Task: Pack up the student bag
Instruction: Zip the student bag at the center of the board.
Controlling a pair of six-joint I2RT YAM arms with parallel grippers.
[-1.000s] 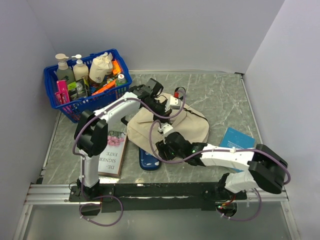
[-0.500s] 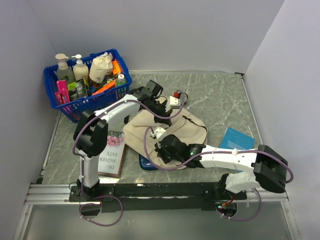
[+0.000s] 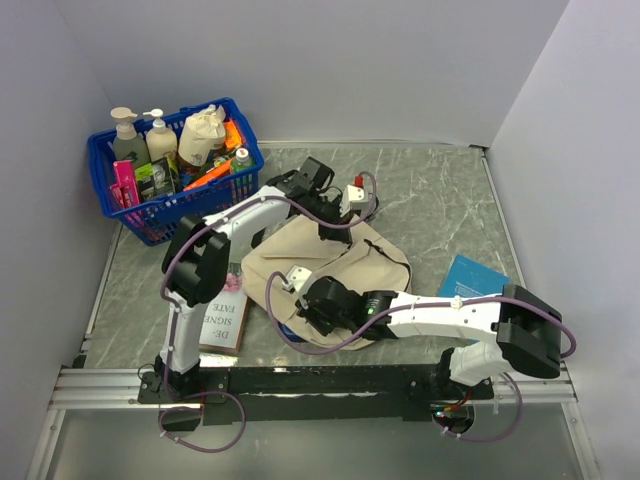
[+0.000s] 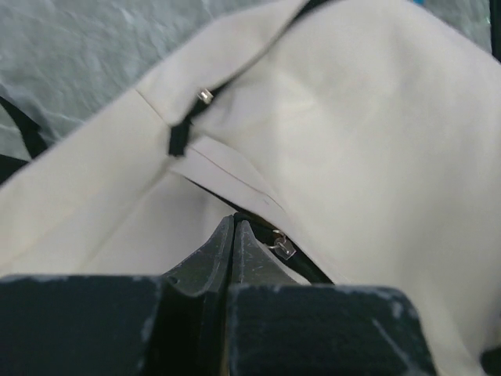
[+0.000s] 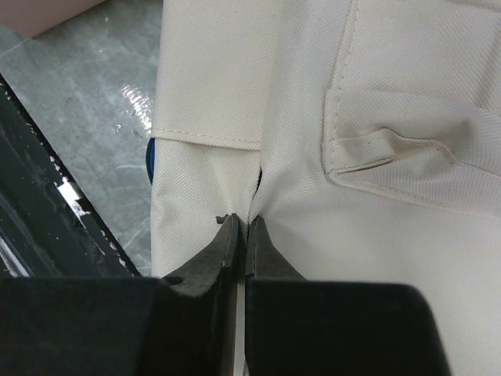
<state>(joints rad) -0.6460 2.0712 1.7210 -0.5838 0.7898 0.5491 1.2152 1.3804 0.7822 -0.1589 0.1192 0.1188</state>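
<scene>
Now | right gripper has just snapped together on a fold of the student bag, at its near edge, and the bag has slid a bit | left gripper pinched tight on bag cloth by the zipper | looks like they are pulling it open, nothing packed yet | grey stone table under bag, blue basket beyond it, plain pale walls

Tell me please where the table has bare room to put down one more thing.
Bare marble lies at the back right, between the student bag, the blue book and the right wall. A narrower strip runs on the left, between the blue basket and the flowered book. The middle is crowded.
</scene>
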